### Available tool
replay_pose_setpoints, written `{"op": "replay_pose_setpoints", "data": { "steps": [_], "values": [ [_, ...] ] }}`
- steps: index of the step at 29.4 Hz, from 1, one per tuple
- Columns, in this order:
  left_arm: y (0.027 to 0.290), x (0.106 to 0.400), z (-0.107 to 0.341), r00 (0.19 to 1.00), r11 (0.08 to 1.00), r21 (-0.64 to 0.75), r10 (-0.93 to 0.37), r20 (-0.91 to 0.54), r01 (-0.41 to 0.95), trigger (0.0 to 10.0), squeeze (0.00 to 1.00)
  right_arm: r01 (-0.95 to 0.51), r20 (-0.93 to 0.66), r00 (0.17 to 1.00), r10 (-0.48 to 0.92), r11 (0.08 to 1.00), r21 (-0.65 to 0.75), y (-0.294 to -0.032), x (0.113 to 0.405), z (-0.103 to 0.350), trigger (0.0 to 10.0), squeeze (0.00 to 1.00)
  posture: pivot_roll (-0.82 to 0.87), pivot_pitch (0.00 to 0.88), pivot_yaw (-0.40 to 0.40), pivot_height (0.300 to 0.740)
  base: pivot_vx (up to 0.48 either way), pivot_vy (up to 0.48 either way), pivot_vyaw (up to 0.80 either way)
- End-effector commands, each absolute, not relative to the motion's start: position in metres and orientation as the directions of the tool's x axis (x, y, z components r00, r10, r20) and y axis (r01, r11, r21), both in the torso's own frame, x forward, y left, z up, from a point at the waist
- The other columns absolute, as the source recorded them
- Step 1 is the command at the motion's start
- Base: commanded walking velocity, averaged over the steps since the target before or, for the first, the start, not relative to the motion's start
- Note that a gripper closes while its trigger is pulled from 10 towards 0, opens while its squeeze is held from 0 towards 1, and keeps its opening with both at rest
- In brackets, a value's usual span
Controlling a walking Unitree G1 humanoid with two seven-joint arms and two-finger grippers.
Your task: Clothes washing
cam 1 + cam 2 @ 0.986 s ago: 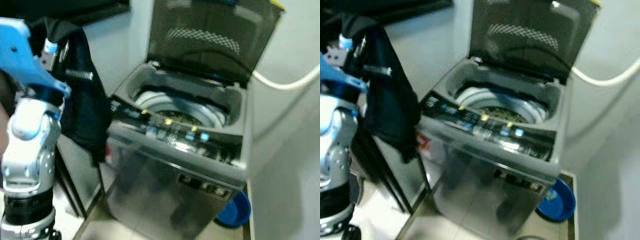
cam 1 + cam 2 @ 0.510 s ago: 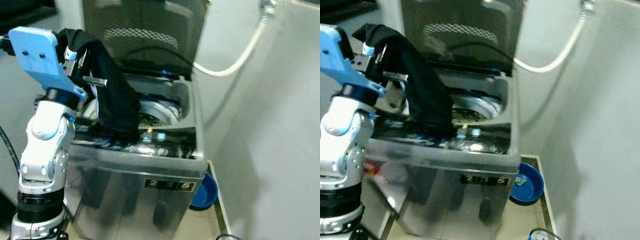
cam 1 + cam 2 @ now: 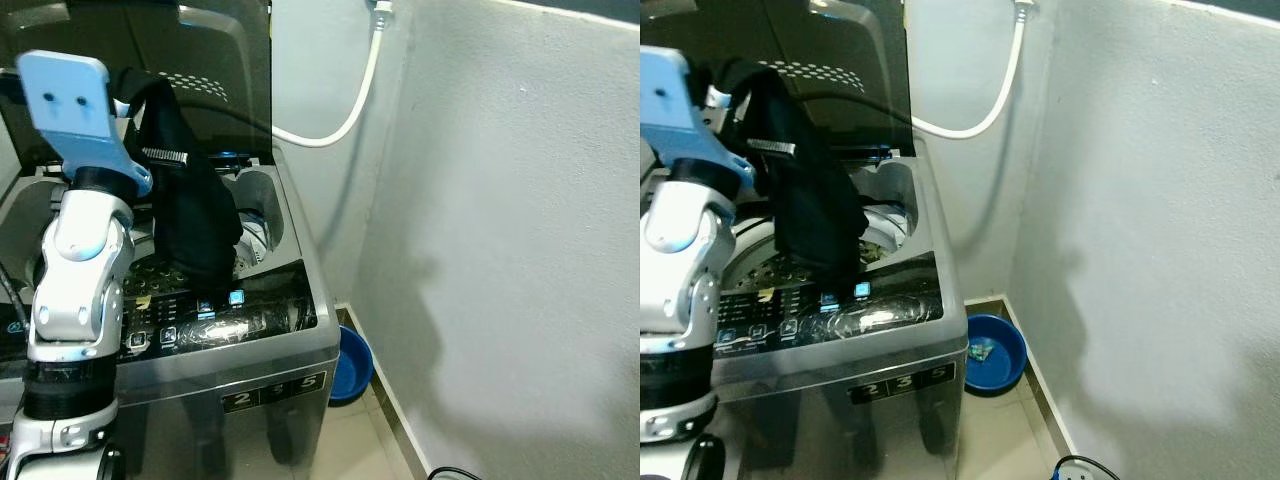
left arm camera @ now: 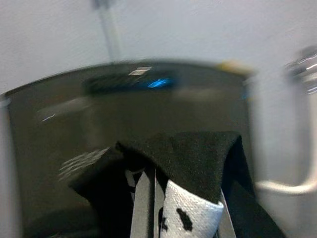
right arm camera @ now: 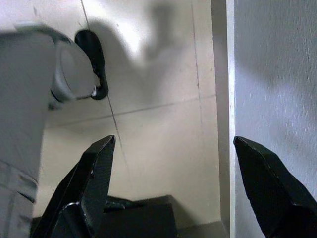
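Cloth (image 3: 190, 215), one dark piece, hangs from the raised left gripper (image 3: 135, 105) over the front rim of the one washer (image 3: 250, 345); its fingers are clamped on the cloth's top, and in the left wrist view the fabric (image 4: 198, 158) covers them. Behind it the lid (image 3: 215, 60) stands open. One white hose (image 3: 345, 110) loops down the wall. One blue basin (image 3: 990, 352) sits on the floor between washer and right wall (image 3: 520, 250), where floor room is narrow. Right gripper (image 5: 171, 173) hangs low over tile, fingers wide apart. Since a second ago the cloth has moved from beside the washer to over its opening.
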State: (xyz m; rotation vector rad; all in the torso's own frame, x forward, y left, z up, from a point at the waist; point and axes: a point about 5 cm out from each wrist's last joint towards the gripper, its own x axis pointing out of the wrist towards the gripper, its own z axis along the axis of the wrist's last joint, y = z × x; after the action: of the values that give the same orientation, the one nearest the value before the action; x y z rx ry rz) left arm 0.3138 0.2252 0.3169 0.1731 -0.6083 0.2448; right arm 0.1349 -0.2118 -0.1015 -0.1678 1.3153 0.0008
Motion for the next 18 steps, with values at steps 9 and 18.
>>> {"op": "replay_pose_setpoints", "data": {
  "steps": [9,18],
  "values": [
    [0.245,0.331,0.314,0.802,0.944,0.106,0.202,0.562,-0.311,10.0,0.0,-0.096,-0.965,0.249,-0.087,0.989,-0.114,-0.213,0.13,-0.103,10.0,0.0,-0.01,0.0,-0.035,0.74,0.0,0.0,0.0],
    [0.207,0.354,0.271,0.904,0.993,0.108,-0.009,0.428,-0.041,10.0,0.0,-0.11,-0.977,0.193,-0.094,0.987,-0.117,-0.223,0.107,-0.108,10.0,0.0,-0.04,0.078,-0.044,0.74,0.0,0.0,0.0]
  ]
}}
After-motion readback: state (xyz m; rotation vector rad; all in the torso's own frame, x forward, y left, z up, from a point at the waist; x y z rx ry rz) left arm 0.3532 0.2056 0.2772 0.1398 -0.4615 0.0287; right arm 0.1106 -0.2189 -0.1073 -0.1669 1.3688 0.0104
